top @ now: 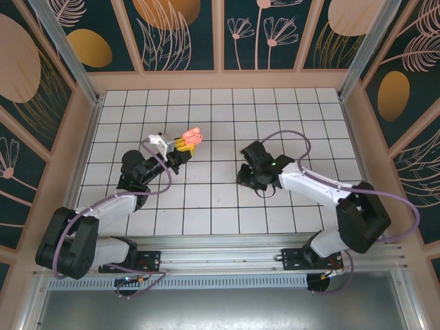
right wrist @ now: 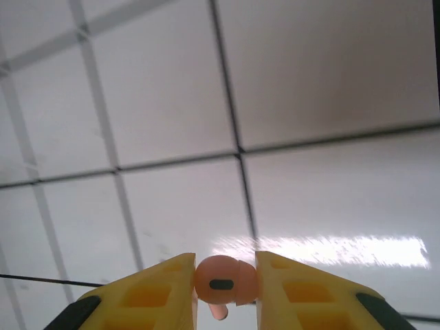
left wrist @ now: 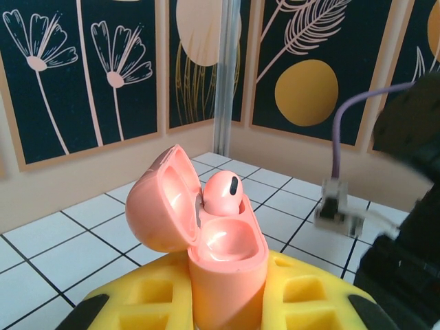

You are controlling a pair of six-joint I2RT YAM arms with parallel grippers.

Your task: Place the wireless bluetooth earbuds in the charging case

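My left gripper (left wrist: 227, 302) is shut on a pink charging case (left wrist: 223, 265), held upright with its lid (left wrist: 161, 199) swung open to the left. One pink earbud (left wrist: 223, 194) sits in the case's far slot; the near slot is bare. From above, the case (top: 192, 137) shows at the tip of the left gripper (top: 184, 143). My right gripper (right wrist: 223, 282) is shut on a second pink earbud (right wrist: 221, 280), pinched between the yellow fingers (right wrist: 155, 295) just above the white tiled floor. The right gripper (top: 249, 172) is to the right of the case.
A grey connector block (left wrist: 335, 210) on a purple cable hangs above the tiles right of the case. Patterned walls (top: 220, 34) fence the tiled floor (top: 220, 110) on three sides. Open tiles lie between the two grippers.
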